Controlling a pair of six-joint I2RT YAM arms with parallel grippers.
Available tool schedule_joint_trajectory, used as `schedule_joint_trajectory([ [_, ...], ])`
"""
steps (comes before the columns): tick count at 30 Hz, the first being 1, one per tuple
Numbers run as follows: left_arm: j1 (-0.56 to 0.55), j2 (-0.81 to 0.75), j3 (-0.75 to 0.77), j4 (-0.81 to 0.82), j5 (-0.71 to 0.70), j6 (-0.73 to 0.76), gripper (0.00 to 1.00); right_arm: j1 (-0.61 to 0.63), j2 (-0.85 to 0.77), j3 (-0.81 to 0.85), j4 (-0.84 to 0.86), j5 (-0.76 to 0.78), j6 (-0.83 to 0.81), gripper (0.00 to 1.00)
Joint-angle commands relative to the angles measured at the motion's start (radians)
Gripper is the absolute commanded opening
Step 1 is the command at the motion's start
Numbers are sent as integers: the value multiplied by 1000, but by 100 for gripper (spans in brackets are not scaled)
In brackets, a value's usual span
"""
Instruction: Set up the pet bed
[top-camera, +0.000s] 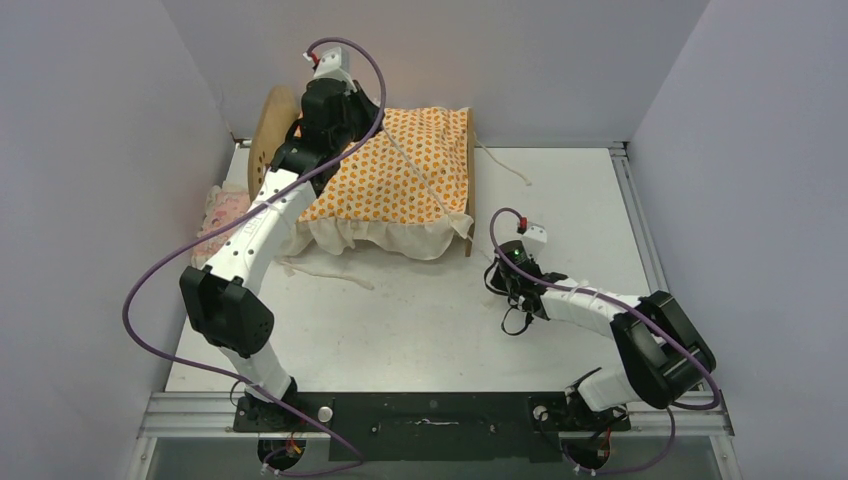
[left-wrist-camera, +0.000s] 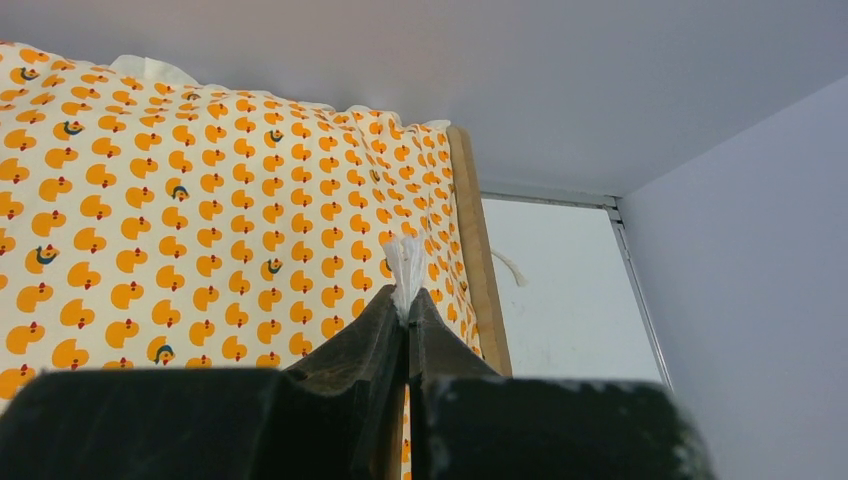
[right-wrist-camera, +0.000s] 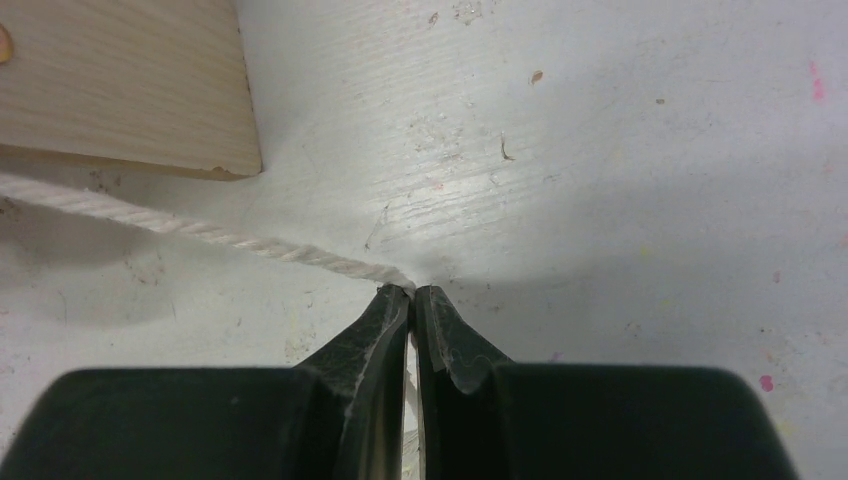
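You had the small light plywood pet bed (top-camera: 266, 130), with its rounded headboard, standing at the far left of the white counter (top-camera: 560, 200). An orange duck-print ruffled cushion (top-camera: 400, 170) lay on it. Your left tool (left-wrist-camera: 405, 297) was clenched on a frayed white cord end (left-wrist-camera: 404, 262) above the cushion, near the footboard. Your right tool (right-wrist-camera: 411, 292) was clenched on a white twisted cord (right-wrist-camera: 200, 228) stretched past the bed's plywood corner up to your left tool. A pink frilled pillow (top-camera: 222, 215) lay left of the bed.
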Motion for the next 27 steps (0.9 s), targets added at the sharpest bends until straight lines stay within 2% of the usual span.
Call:
schedule_joint_trajectory([
  [1, 24, -23, 73, 77, -12, 21, 0, -21, -15, -36, -59, 7, -2, 5],
  [9, -18, -109, -85, 126, 93, 4, 0, -22, -57, 3, 49, -160, -97, 5],
  [15, -146, -258, -298, 162, 207, -11, 0, -22, -61, 28, 68, -187, -128, 5],
  [21, -385, -403, -581, 212, 348, -30, 0, -24, -23, 58, 91, -222, -150, 6],
  [25, -564, -474, -748, 216, 369, 9, 0, -24, -4, 85, 79, -233, -187, 8],
  [27, -623, -496, -805, 178, 380, 31, 6, -23, -8, 106, 52, -236, -214, 11],
])
